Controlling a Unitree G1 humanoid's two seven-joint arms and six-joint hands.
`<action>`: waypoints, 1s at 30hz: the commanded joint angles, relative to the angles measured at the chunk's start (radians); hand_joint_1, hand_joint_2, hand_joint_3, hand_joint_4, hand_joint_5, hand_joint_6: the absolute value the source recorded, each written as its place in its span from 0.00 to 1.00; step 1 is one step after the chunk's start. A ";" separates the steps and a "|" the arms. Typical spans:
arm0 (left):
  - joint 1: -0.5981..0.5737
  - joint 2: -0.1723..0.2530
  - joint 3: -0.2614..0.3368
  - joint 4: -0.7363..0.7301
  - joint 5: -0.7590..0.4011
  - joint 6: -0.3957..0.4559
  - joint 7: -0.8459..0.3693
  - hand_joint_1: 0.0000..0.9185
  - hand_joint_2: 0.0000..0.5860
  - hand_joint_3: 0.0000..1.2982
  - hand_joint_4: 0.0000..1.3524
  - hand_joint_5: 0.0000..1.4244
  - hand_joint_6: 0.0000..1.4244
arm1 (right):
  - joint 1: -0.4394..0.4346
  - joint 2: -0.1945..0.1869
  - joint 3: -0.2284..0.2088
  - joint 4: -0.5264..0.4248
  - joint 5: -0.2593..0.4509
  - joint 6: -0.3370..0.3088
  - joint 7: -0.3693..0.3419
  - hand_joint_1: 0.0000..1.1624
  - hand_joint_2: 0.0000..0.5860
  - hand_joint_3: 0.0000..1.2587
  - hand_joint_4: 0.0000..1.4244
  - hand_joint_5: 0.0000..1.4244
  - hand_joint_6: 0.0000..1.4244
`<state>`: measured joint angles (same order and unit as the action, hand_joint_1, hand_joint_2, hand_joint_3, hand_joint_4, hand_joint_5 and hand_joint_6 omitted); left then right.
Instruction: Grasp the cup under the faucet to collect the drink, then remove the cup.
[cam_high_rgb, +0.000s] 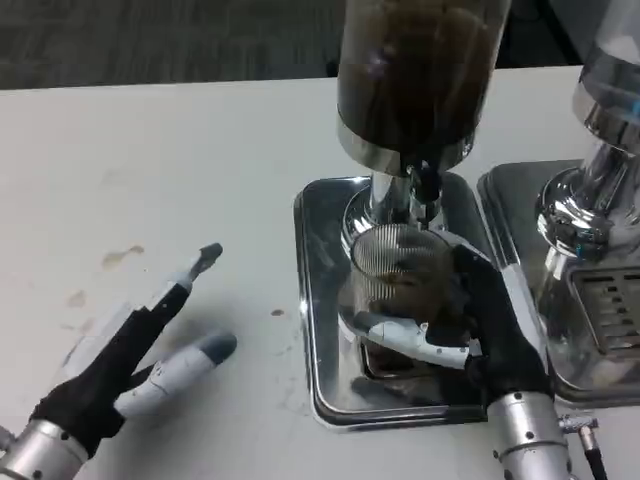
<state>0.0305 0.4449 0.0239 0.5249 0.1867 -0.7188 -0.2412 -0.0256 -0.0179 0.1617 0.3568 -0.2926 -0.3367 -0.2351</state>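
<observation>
A clear ribbed cup stands on the shiny steel base of the drink dispenser, right under the faucet. Dark liquid sits in the cup's lower part. My right hand wraps around the cup from the right and front, its fingers curled against the glass. Above the faucet rises the dispenser's tank, full of dark drink. My left hand hovers over the white table to the left, fingers spread and holding nothing.
A second chrome dispenser with its own steel base and a slotted drip grate stands close on the right. Small brown stains mark the table on the left. The table's far edge runs along the top.
</observation>
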 joint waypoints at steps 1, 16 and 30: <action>-0.001 0.014 -0.005 -0.007 -0.011 0.009 -0.008 0.00 0.12 0.00 0.00 0.00 0.00 | 0.014 0.005 -0.020 -0.019 -0.003 -0.051 -0.047 0.95 0.29 0.50 0.47 0.54 0.69; -0.024 0.005 -0.029 0.013 -0.012 -0.001 -0.019 0.00 0.12 0.00 0.00 0.00 0.00 | 0.058 0.007 -0.032 -0.066 -0.029 -0.098 -0.096 0.89 0.28 0.63 0.56 0.62 0.81; -0.037 0.011 -0.041 0.026 -0.014 -0.007 -0.017 0.00 0.12 0.00 0.00 0.00 0.00 | 0.078 0.011 -0.036 -0.083 -0.037 -0.120 -0.115 0.88 0.31 0.65 0.59 0.64 0.83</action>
<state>-0.0039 0.4460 -0.0153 0.5445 0.1816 -0.7169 -0.2548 0.0461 -0.0115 0.1313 0.3152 -0.3274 -0.3995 -0.3266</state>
